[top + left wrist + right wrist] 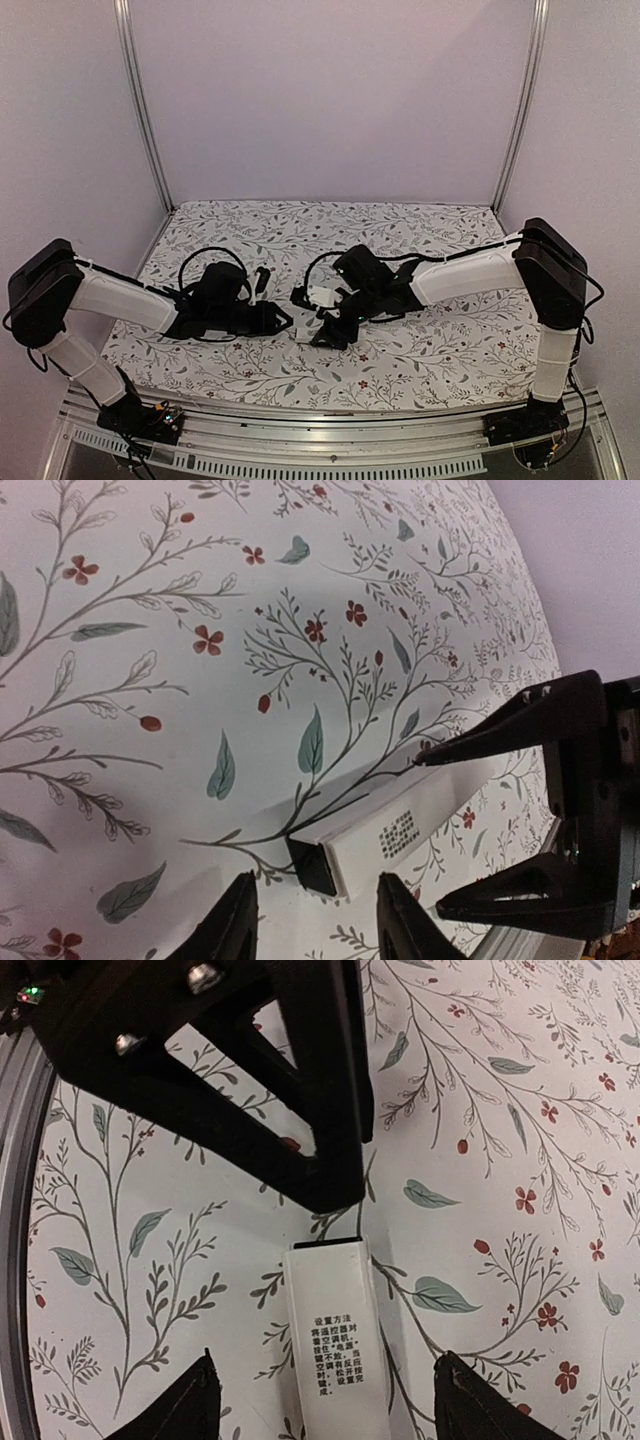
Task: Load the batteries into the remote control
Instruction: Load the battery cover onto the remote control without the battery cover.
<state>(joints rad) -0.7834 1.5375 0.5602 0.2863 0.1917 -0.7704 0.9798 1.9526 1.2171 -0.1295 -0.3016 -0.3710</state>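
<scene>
The remote control (pixel 335 1345) is a slim white bar lying flat on the flowered cloth, with black printed text on its upper face. Its dark end (pixel 316 866) points at my left gripper (pixel 318 922). That gripper is open, its fingertips (pixel 238 920) just short of the end and apart from it. My right gripper (pixel 330 1405) is open and straddles the bar's other part, with a gap on each side. In the top view both grippers meet at mid-table, the left (pixel 284 320) facing the right (pixel 325 330). The batteries are not visible in any view.
The right gripper's black fingers (pixel 520 720) show at the right of the left wrist view. The left gripper's black frame (pixel 290 1100) fills the top of the right wrist view. Cables loop over both wrists. The table's metal front rail (pixel 330 425) runs along the near edge.
</scene>
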